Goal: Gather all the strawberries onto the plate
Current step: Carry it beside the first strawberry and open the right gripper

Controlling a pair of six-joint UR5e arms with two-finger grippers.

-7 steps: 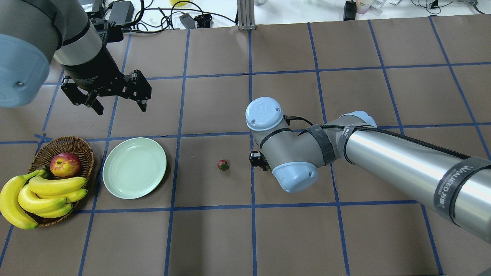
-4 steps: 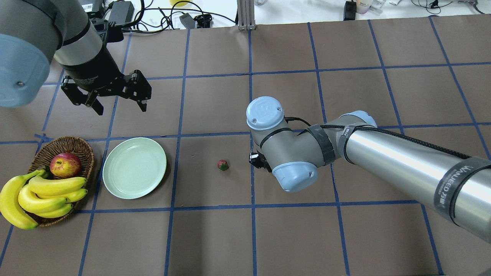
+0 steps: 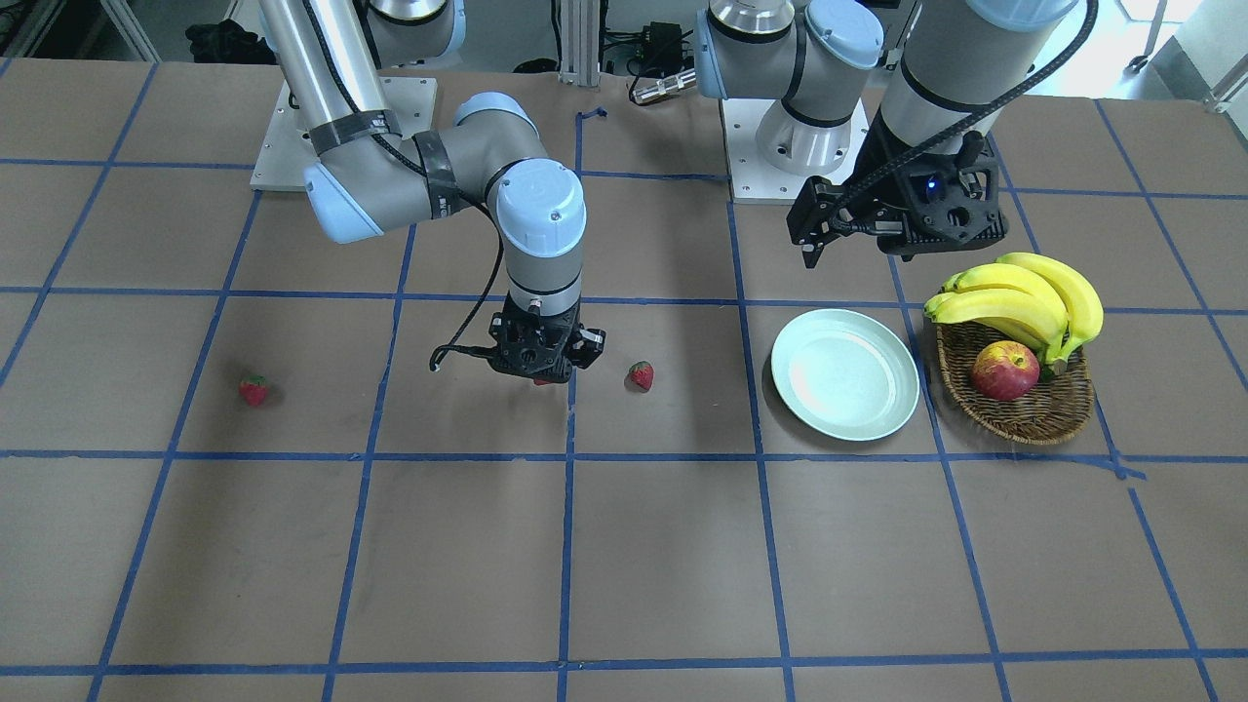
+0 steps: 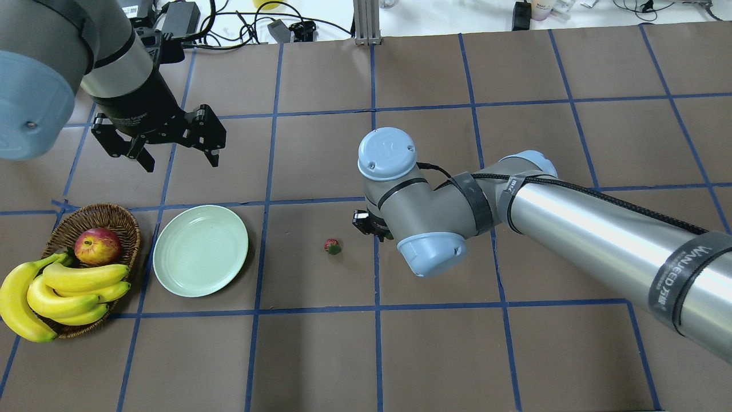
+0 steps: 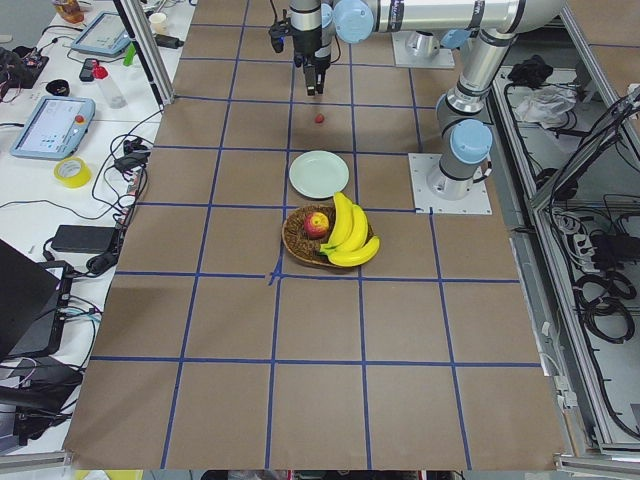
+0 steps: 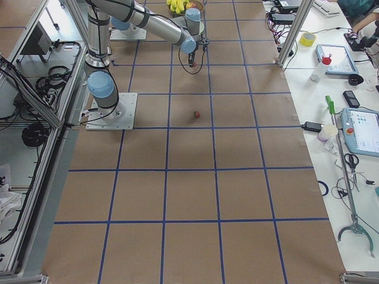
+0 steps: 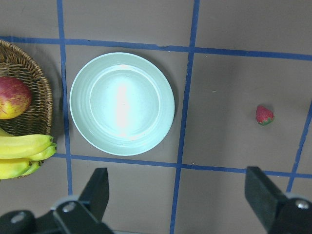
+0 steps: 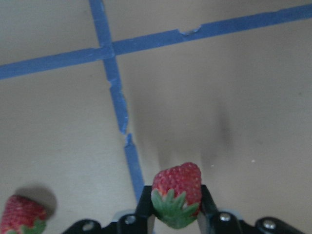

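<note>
pinching red strawberry (image 8: 178, 179) — green leafy cap toward right tool (image 8: 176, 204)

My right pincer (image 8: 176, 201), matt black, grips a bumpy strawberry (image 8: 178, 181); the plate (image 7: 122, 105) is glossy, the tabletop (image 4: 320, 355) matt brown paper.

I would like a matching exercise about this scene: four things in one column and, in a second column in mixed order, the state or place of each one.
Column one:
1. plate
2. apple
3. left end effector
4. right end effector

Column two:
a. shut on a strawberry
b. empty
c. in the wicker basket
d. open, above the table

Right pairs: 1-b, 2-c, 3-d, 4-a.
</note>
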